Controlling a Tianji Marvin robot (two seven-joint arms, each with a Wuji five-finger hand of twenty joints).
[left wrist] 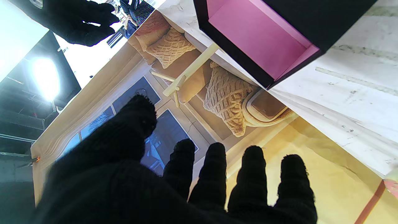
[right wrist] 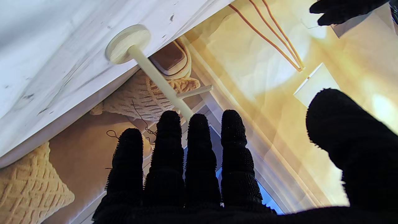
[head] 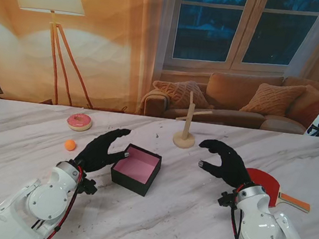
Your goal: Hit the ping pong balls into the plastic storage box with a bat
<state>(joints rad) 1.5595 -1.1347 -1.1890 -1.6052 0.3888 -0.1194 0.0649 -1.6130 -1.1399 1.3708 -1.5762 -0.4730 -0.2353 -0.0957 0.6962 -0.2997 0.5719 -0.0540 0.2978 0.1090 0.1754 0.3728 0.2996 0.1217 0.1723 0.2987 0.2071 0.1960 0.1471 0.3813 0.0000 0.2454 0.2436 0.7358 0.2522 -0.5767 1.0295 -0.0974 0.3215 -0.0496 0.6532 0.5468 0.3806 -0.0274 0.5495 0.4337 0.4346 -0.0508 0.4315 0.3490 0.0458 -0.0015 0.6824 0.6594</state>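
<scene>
Stand view: small orange ping pong ball on white marble table, left of black pink-lined open box; red bat lies beside right robot hand. Left robot hand fingers spread, empty, beside box.
Left wrist: fingers apart, box ahead.
Right wrist: fingers spread, holding nothing, wooden peg stand ahead.

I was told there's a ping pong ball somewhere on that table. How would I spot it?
Start at the black box with the pink lining in the middle of the marble table. Look past the left hand toward the table's left side: the ping pong ball lies there, nearer to me than the pink donut. It is the only small, plain orange sphere.
</scene>
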